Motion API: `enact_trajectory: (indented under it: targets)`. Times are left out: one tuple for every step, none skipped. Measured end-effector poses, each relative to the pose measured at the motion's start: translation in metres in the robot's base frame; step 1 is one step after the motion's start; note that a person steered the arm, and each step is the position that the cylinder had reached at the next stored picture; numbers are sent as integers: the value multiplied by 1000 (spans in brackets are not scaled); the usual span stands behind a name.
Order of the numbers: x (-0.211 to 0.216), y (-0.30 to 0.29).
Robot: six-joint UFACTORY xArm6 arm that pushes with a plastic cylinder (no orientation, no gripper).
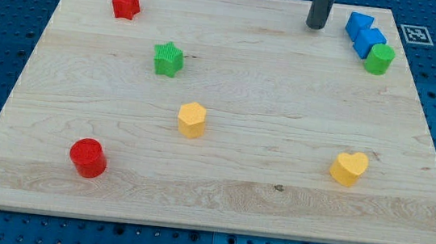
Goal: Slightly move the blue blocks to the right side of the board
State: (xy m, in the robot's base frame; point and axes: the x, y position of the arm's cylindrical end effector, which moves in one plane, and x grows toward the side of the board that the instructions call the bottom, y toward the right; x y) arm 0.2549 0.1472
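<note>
Two blue blocks (364, 33) sit pressed together near the view's top right corner of the wooden worktop (279, 161), one behind the other on a slant, so that they read almost as a single angular shape; their exact forms are hard to make out. Touching the nearer blue block on its lower right side is a green cylinder (380, 59), which stands closest of the three to the worktop's right edge.

No pincer exists on this arm: it ends in a straight dark rod that neither opens nor closes and holds nothing. My tip (317, 25) rests on the board just to the view's left of the blue blocks, with a narrow strip of bare wood showing between it and them, so it is near them but not in contact.

Farther out, a yellow heart (349, 168) lies toward the lower right, well apart from the blue pair. A yellow hexagonal block (191, 120) stands near the middle of the board. A green star (168, 59) is up and to the left of it, and a red star (125, 3) sits near the top left corner. A red cylinder (87, 158) stands in the lower left area.
</note>
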Motion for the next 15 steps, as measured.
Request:
enact_trajectory:
  targets:
    - [0,-1]
    - [-7,-13]
    - [-10,-16]
    - [-14,-20]
    - [-14,-20]
    - [-22,-24]
    - [-24,-26]
    - [-30,-31]
    - [-37,-41]
    - [-39,-63]
    - [-39,-81]
    - [-39,-101]
    - [-39,-121]
    - [-37,-125]
    - [-13,-108]
